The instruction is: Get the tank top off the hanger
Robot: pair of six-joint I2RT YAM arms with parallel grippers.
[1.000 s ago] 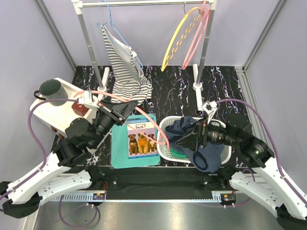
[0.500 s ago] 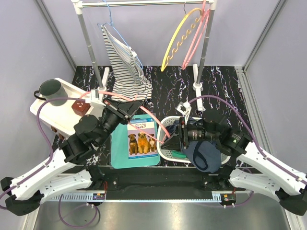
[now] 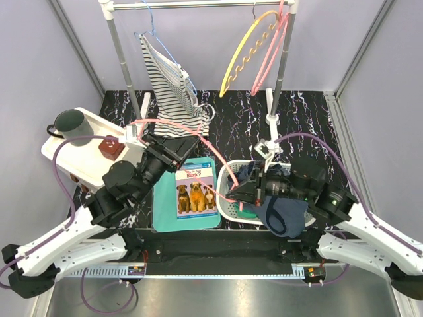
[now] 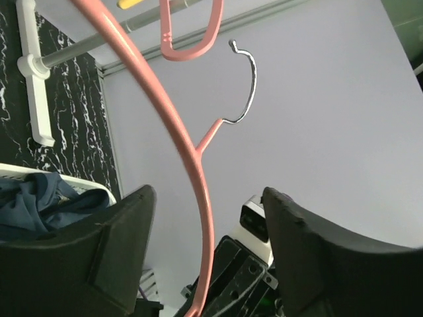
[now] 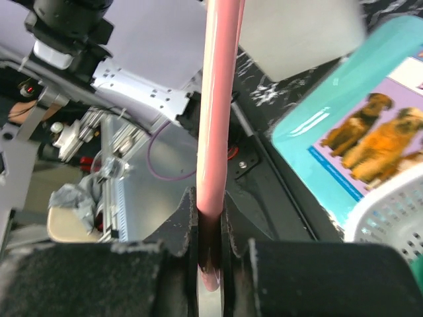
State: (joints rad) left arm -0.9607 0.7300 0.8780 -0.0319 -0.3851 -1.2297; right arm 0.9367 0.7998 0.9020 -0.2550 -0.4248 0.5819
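Note:
A bare pink hanger (image 3: 173,124) stretches across the middle of the table between my two arms. My left gripper (image 3: 188,139) stands open around its bar; in the left wrist view the pink hanger (image 4: 198,172) runs between the spread fingers of the left gripper (image 4: 208,193) without touching them, its metal hook (image 4: 248,86) up in the air. My right gripper (image 3: 238,193) is shut on the hanger's other end, and the right wrist view shows the right gripper (image 5: 210,201) pinching the pink bar (image 5: 218,99). A dark blue garment (image 3: 281,212), seemingly the tank top, lies bunched in the white basket (image 3: 229,174), draped over its near rim.
A striped top (image 3: 168,86) hangs on a blue wire hanger from the rack (image 3: 198,4), beside yellow and pink hangers (image 3: 254,46). A book (image 3: 195,191) lies on a teal board left of the basket. A white tray (image 3: 59,155) at the left holds a dark mug (image 3: 69,124) and a brown block (image 3: 109,146).
My left gripper has let go of the pink hanger and opened. My right gripper swung to the hanger's end and closed on it, then drew back slightly to the right.

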